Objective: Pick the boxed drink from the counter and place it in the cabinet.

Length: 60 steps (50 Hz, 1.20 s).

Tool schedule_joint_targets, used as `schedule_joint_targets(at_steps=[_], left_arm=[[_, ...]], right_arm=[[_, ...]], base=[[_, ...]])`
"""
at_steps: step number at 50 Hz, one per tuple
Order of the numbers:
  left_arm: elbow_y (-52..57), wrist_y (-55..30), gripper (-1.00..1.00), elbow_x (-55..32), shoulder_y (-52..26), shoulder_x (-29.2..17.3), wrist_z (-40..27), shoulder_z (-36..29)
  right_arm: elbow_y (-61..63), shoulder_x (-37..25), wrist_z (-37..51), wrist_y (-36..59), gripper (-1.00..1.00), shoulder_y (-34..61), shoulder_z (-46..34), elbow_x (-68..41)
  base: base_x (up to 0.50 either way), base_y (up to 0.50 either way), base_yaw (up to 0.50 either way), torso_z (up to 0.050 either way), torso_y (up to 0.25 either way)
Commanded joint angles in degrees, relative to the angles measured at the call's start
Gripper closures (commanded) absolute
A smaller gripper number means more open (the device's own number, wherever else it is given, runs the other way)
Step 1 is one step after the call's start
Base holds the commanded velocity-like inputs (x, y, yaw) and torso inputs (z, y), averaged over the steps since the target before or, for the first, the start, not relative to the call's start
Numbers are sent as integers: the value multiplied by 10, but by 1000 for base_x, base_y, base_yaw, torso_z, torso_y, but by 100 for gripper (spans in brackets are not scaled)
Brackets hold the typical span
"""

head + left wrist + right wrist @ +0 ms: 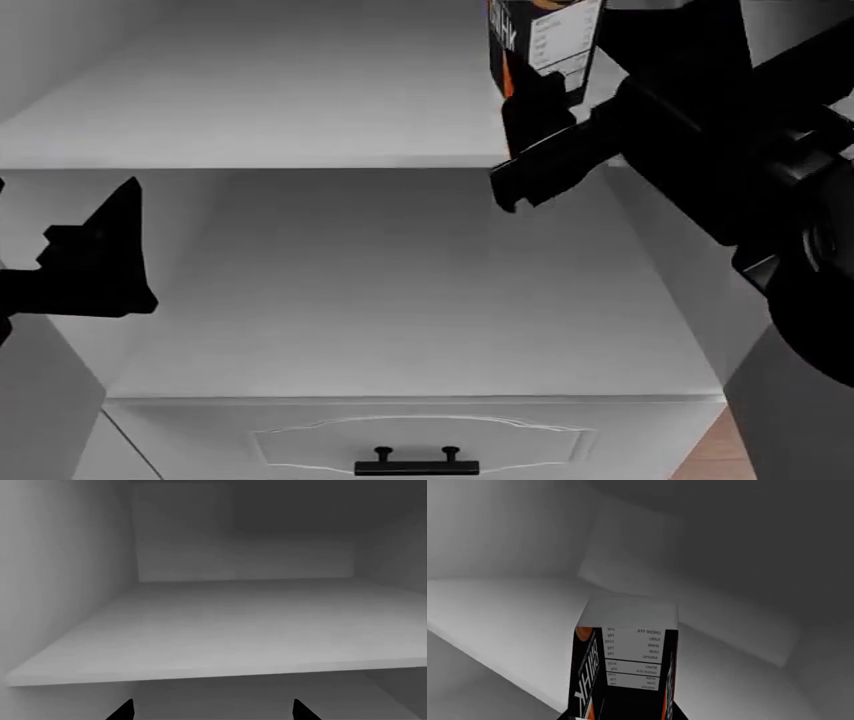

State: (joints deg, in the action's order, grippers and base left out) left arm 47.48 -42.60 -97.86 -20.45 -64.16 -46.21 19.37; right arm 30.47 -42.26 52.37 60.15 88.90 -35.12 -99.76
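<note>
The right gripper is up at the cabinet, and its jaws are clamped on the boxed drink, which sits at the top of the head view, over the right part of the inner shelf. The carton's orange-and-black face and white label panel show clearly there. From the right wrist view the boxed drink fills the lower middle, grey top facing the camera, label text reading upside down, with the pale shelf surface and the cabinet's shadowed back wall beyond it. Whether the carton's base touches the shelf, I cannot tell.

Over on the other side, the left gripper hangs low at the left edge of the head view, below the shelf's front lip. In the left wrist view its two dark fingertips stand well apart, nothing between them, jaws wide. Below, a drawer with a black bar handle shows.
</note>
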Motion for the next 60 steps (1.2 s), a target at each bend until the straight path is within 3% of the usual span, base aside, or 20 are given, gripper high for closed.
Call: schedule_joint_targets(at_steps=[1, 6, 17, 28, 51, 60], left_arm=[[0, -1, -100, -3, 0, -2, 2, 5], [1, -2, -100, -5, 6, -2, 3, 12], [-1, -5, -100, 4, 4, 2, 8, 5], [1, -4, -100, 0, -3, 0, 4, 1], [1, -5, -100, 1, -13, 1, -1, -12], [6, -7, -100, -6, 5, -3, -4, 13]], right_arm=[[-149, 50, 14, 75, 100, 171, -30, -45], [-262, 80, -57, 105, 100, 198, -71, 28], [-416, 140, -224, 76, 100, 229, -149, 191], [-499, 179, -298, 39, 100, 210, -190, 247], [-783, 280, -482, -133, 100, 164, -246, 367], [-942, 335, -560, -233, 100, 150, -246, 397]], base=[[0, 0, 0, 0, 0], [0, 0, 0, 0, 2], [0, 0, 0, 0, 0], [0, 0, 0, 1, 1], [0, 0, 0, 0, 0], [0, 0, 0, 0, 1]])
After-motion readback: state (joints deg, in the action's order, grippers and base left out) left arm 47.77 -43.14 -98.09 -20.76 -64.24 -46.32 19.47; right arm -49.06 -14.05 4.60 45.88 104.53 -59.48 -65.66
